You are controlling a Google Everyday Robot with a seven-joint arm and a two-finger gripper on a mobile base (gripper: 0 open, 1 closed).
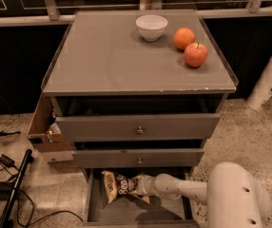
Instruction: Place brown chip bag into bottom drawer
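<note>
At the grey cabinet, we see the robot's gripper [143, 185] reaching low from the right into the pulled-out bottom drawer [126, 213]. It meets the right end of the brown chip bag [119, 186]. The bag lies across the drawer's rear half, just below the front of the middle drawer [138, 157], with its lettering face up. Where the gripper and the bag's crumpled end come together we cannot tell whether the gripper is clamped on the bag or has let go.

We judge the bag light and soft, its crinkly film slippery and apt to fold or twist when held by one end. The chips inside would crush under a hard squeeze. The sealed, flattened end is the sensible place to take hold, and that is the end now at the gripper.

On the worktop [107, 56] a white bowl [151, 26], an orange [184, 38] and an apple [195, 54] sit well apart from the work below.
</note>
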